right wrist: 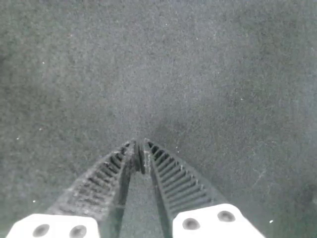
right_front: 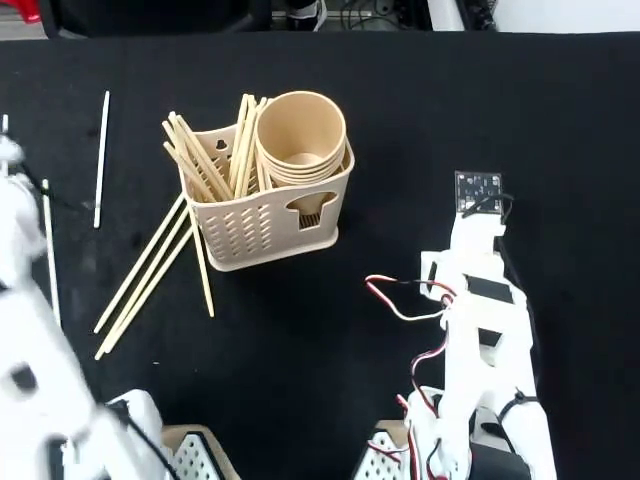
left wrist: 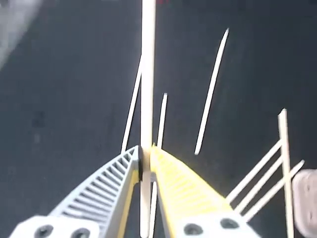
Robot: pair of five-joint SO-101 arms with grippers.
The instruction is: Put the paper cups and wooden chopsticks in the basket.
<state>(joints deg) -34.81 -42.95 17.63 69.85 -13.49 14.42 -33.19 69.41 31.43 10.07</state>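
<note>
Chopstick step: left tool clamped on a wooden chopstick
Next I'd guess it swings over to drop into the basket, upper centre; right tool is pinched closed, empty.

A basket is set on the table, left of centre. A stack of paper cups is held in its right compartment, and a bundle of chopsticks is stood tilted in its left one. Three loose chopsticks are laid side by side, running from the basket's left wall toward the near left, with a fourth chopstick just beside them at the basket's front. Further left, three single chopsticks are laid well apart from the basket. Another chopstick is clamped in the left gripper. The right gripper is held closed over bare table, to the right of the basket.
</note>
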